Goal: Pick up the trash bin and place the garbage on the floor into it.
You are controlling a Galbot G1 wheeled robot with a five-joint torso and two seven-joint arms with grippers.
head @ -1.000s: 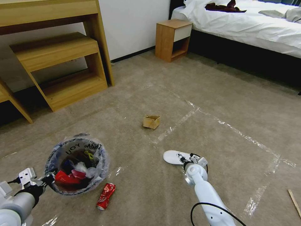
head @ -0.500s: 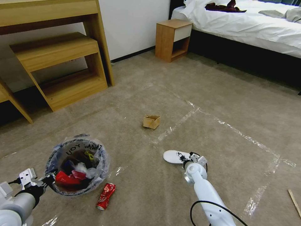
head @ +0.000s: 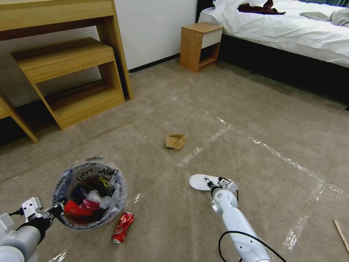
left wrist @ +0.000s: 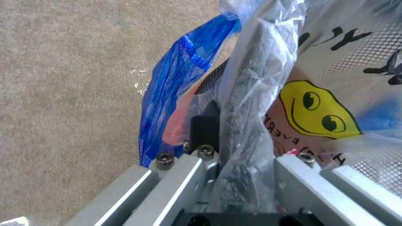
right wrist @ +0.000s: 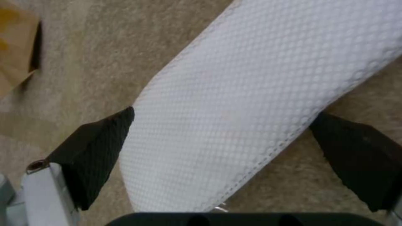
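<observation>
Slipper (head: 199, 181) one, can (head: 123, 227) one, box (head: 176, 141) one.

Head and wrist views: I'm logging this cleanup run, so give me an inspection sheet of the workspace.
Surface: the floor, beige carpet crossed by clear tape strips.
Job's things: the trash bin, bag-lined, part-filled; white slipper; crushed red can; cardboard box; wooden stick.
Clutter: nothing seen beyond the litter.
Grippers: left gripper clamped on the bin's rim; right gripper open, pads either side of the slipper.
Cables: black cable looping by the right arm.
Surroundings: wooden desk, nightstand, bed.
</observation>
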